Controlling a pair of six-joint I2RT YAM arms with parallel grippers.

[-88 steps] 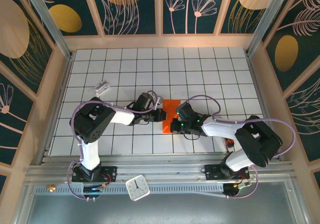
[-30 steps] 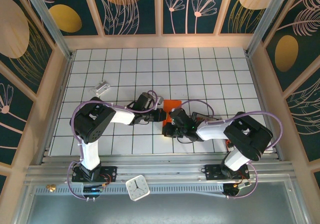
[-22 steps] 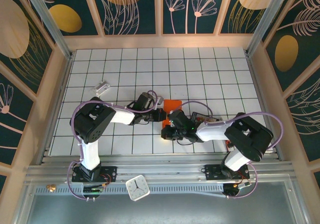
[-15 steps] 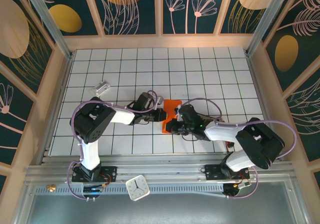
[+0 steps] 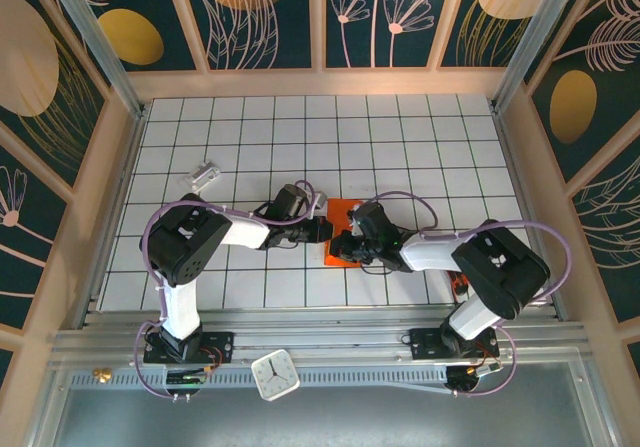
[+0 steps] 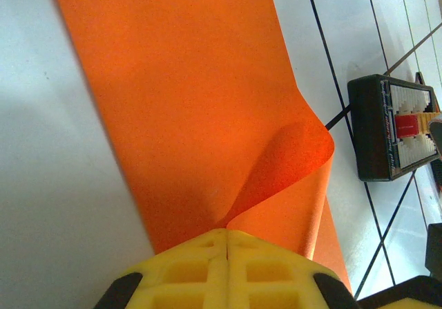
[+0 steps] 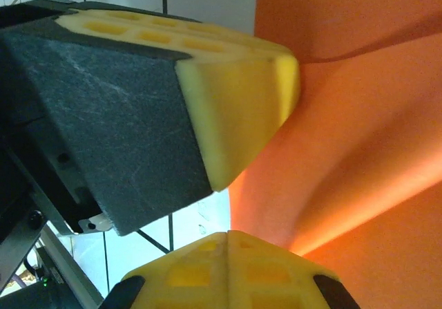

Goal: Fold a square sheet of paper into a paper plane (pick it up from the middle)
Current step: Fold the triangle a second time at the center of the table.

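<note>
The square sheet of paper point(image 5: 345, 212) is bright orange and lies partly folded at the table's middle, between my two grippers. In the left wrist view one flap of the paper point(image 6: 186, 101) curls up from a crease that starts at my left gripper point(image 6: 226, 231). That gripper point(image 5: 325, 229) is shut, its tip pressed on the sheet's left edge. My right gripper point(image 7: 228, 234) is shut too, its tip at the paper's point(image 7: 359, 115) edge, just below the left gripper's yellow fingers point(image 7: 235, 81). From above, the right gripper point(image 5: 350, 243) rests on the sheet's near part. The paper plane is out of view.
A small silvery-white block point(image 5: 203, 175) lies at the left of the grid table. A small black tray point(image 6: 387, 126) with red and white bits sits right of the paper, partly hidden under the right arm point(image 5: 460, 285). A white clock point(image 5: 275, 375) stands on the near rail.
The right gripper slid towards the near-left corner of the paper, then came back up and to the right along it. The left gripper and the paper stayed where they were.
</note>
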